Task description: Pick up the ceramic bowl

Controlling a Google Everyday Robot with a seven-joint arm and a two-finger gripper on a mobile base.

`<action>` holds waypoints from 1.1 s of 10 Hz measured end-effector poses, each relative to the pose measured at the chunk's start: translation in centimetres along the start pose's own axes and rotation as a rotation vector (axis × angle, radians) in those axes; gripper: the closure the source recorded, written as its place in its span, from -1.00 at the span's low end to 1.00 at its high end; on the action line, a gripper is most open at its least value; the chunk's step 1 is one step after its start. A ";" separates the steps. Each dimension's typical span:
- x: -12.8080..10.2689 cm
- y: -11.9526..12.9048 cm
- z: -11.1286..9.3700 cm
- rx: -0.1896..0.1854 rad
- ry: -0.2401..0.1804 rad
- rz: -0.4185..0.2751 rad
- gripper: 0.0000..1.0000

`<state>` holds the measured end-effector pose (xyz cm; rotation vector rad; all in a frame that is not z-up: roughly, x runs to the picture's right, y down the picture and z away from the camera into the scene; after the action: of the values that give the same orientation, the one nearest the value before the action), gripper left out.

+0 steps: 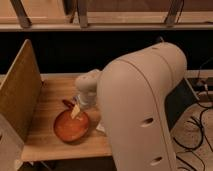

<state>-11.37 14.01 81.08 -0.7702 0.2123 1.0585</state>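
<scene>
The ceramic bowl (70, 127) is a wide, shallow orange-red dish with a darker rim. It sits on the wooden table (47, 100) near the front edge. My gripper (75, 110) reaches down from the white wrist (87, 86) and sits over the bowl's far rim, with a pale tip over the bowl's inside. Whether it touches the bowl cannot be told. The bowl rests flat on the table.
A tall wooden panel (20, 90) stands along the table's left side. My bulky white arm (145, 110) covers the table's right half and hides whatever stands there. A small pale object (100, 128) peeks out beside the bowl. Cables (200, 117) lie on the floor at right.
</scene>
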 end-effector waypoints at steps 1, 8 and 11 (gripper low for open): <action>0.1 -0.1 0.0 0.001 0.002 0.001 -0.60; 0.4 1.1 4.7 -0.060 0.114 -0.026 -0.59; -0.3 1.1 5.6 -0.064 0.138 -0.042 -0.07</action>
<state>-13.57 17.75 84.79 -0.9030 0.2800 0.9768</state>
